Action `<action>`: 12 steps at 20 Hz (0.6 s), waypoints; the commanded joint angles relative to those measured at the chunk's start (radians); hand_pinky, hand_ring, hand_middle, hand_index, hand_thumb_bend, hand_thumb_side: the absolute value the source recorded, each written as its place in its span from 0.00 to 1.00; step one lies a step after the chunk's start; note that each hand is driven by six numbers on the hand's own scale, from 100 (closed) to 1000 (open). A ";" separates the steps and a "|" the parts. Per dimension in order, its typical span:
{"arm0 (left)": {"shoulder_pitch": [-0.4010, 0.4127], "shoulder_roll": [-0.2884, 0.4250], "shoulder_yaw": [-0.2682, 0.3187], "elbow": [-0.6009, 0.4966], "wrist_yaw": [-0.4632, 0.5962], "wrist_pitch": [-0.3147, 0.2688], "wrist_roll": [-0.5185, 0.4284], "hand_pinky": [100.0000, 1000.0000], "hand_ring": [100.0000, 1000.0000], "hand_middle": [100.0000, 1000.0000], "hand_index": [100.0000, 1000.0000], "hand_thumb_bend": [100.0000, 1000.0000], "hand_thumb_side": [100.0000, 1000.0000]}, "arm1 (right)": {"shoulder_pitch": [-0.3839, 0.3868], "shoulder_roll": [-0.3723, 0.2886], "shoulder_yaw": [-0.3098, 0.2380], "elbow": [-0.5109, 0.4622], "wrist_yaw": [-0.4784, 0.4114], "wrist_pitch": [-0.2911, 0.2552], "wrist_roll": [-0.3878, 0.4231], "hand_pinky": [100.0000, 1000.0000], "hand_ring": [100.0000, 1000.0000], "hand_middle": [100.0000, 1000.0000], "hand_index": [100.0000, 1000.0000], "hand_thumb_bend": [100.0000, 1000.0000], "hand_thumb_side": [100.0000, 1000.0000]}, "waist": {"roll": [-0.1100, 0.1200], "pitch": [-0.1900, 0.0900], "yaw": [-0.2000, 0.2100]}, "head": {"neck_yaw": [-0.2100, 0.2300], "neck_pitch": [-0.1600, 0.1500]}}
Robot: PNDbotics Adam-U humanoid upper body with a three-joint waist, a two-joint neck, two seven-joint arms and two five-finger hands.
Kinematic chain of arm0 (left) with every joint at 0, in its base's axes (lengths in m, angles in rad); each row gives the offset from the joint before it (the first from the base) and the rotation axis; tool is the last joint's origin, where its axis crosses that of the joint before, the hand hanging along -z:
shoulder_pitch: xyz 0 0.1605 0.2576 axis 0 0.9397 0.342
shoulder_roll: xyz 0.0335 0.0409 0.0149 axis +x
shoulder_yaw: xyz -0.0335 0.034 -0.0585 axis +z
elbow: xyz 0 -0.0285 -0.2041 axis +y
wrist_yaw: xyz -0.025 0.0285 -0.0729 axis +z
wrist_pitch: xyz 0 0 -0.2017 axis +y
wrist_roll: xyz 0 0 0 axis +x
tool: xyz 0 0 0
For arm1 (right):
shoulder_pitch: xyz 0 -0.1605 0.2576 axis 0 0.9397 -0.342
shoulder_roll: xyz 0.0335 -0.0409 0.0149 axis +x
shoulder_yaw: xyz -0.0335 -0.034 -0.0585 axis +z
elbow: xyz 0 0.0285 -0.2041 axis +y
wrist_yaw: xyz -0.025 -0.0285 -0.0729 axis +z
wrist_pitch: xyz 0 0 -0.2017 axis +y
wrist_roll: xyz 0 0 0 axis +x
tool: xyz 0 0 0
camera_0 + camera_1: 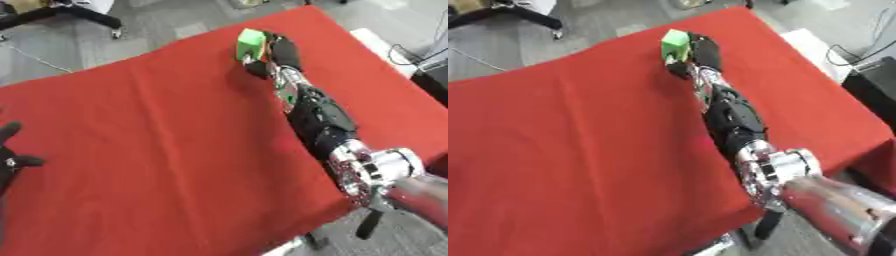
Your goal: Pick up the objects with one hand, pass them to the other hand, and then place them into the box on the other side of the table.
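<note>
A small green block (251,42) sits near the far edge of the red table (157,150). My right hand (280,52) reaches far across the cloth and has its fingers and thumb curled round the block's right side. The right arm stretches from the lower right corner up to the block. My left hand (10,155) hovers open at the left edge of the left eye view, fingers up, far from the block. No box shows in either view.
The table's far edge runs just behind the block, with grey floor beyond. A black chair base (79,15) stands on the floor at the upper left. A white object (381,47) lies beside the table's right edge.
</note>
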 commanded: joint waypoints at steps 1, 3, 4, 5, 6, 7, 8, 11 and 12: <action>-0.007 0.003 0.001 -0.014 0.003 0.000 0.003 0.48 0.82 0.85 0.92 0.30 0.82 | -0.026 -0.014 -0.007 -0.027 0.035 0.015 0.007 1.00 1.00 0.89 1.00 0.01 0.71 | 0.008 0.008 0.001 | -0.004 -0.003; -0.007 0.003 0.001 -0.014 0.003 0.000 0.003 0.48 0.82 0.85 0.92 0.30 0.82 | -0.026 -0.012 -0.010 -0.030 0.041 0.016 0.011 1.00 1.00 0.89 1.00 0.01 0.71 | 0.008 0.008 0.001 | -0.004 -0.003; -0.007 0.003 0.001 -0.014 0.003 -0.001 0.003 0.48 0.82 0.85 0.92 0.30 0.82 | -0.026 -0.012 -0.012 -0.032 0.044 0.016 0.013 1.00 1.00 0.89 1.00 0.01 0.71 | 0.008 0.008 0.001 | -0.004 -0.003; -0.007 0.003 0.001 -0.014 0.003 -0.001 0.003 0.48 0.82 0.85 0.92 0.30 0.82 | -0.026 -0.012 -0.013 -0.033 0.045 0.017 0.014 1.00 1.00 0.89 1.00 0.01 0.70 | 0.008 0.009 0.002 | -0.004 -0.003; -0.009 0.002 0.000 -0.014 0.002 -0.001 0.002 0.48 0.82 0.85 0.92 0.30 0.82 | -0.028 -0.015 -0.015 -0.037 0.048 0.020 0.012 1.00 1.00 0.89 1.00 0.02 0.68 | 0.010 0.012 0.005 | -0.009 -0.009; -0.012 0.000 -0.002 -0.014 0.002 -0.001 0.000 0.48 0.82 0.85 0.92 0.30 0.82 | -0.033 -0.019 -0.019 -0.042 0.053 0.028 0.004 1.00 1.00 0.89 1.00 0.02 0.68 | 0.012 0.018 0.011 | -0.015 -0.017; -0.015 -0.001 -0.004 -0.014 0.001 -0.001 -0.001 0.48 0.82 0.85 0.92 0.30 0.82 | -0.036 -0.021 -0.019 -0.044 0.056 0.033 -0.006 1.00 1.00 0.89 1.00 0.02 0.68 | 0.013 0.022 0.015 | -0.020 -0.022; -0.020 -0.004 -0.006 -0.014 0.000 -0.002 -0.005 0.48 0.82 0.85 0.92 0.30 0.82 | -0.042 -0.015 -0.012 -0.041 0.062 0.030 -0.016 1.00 1.00 0.89 1.00 0.01 0.68 | 0.014 0.027 0.023 | -0.026 -0.028; -0.021 -0.004 -0.006 -0.014 0.001 -0.003 -0.005 0.48 0.82 0.85 0.92 0.30 0.82 | -0.043 -0.013 -0.010 -0.039 0.063 0.026 -0.014 1.00 1.00 0.89 1.00 0.01 0.68 | 0.014 0.027 0.024 | -0.028 -0.029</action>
